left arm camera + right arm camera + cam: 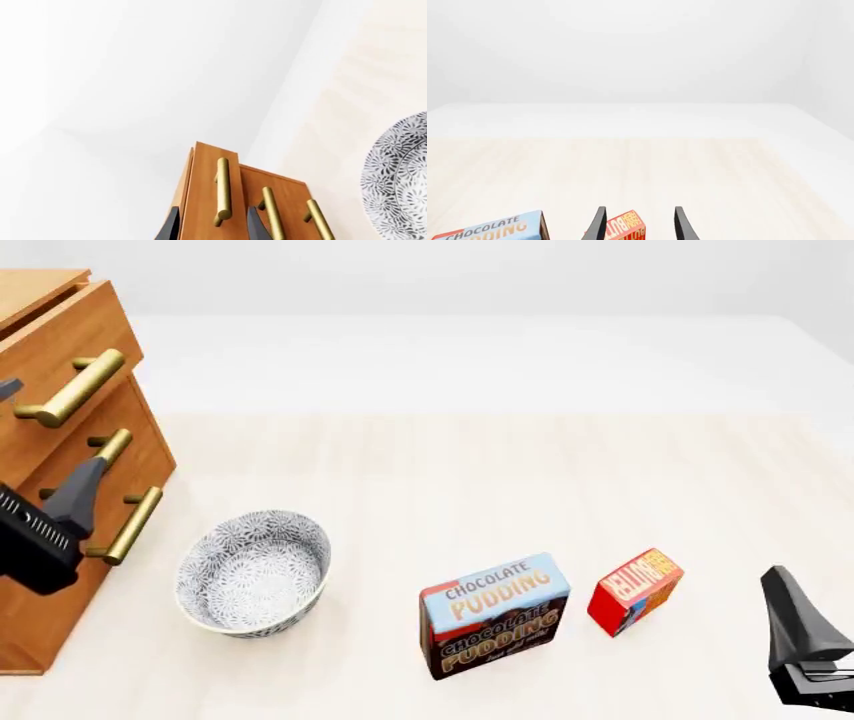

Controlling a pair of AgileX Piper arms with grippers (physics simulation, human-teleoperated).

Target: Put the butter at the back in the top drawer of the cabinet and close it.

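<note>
pale wood table (534, 470), small red butter (635, 591) box with orange panel, both end effectors' jaws apart

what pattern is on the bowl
A white and dark-grey floral print on the bowl, inside and out; clearest in the front view.

The red butter (635, 592) stands upright on the table; the cabinet's (54, 570) top drawer (60, 360) is pulled partly out.

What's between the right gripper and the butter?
Nothing visible. The butter stands on bare table ahead of the right gripper, in line with its open fingers. The pudding box sits off to the butter's left.
</note>
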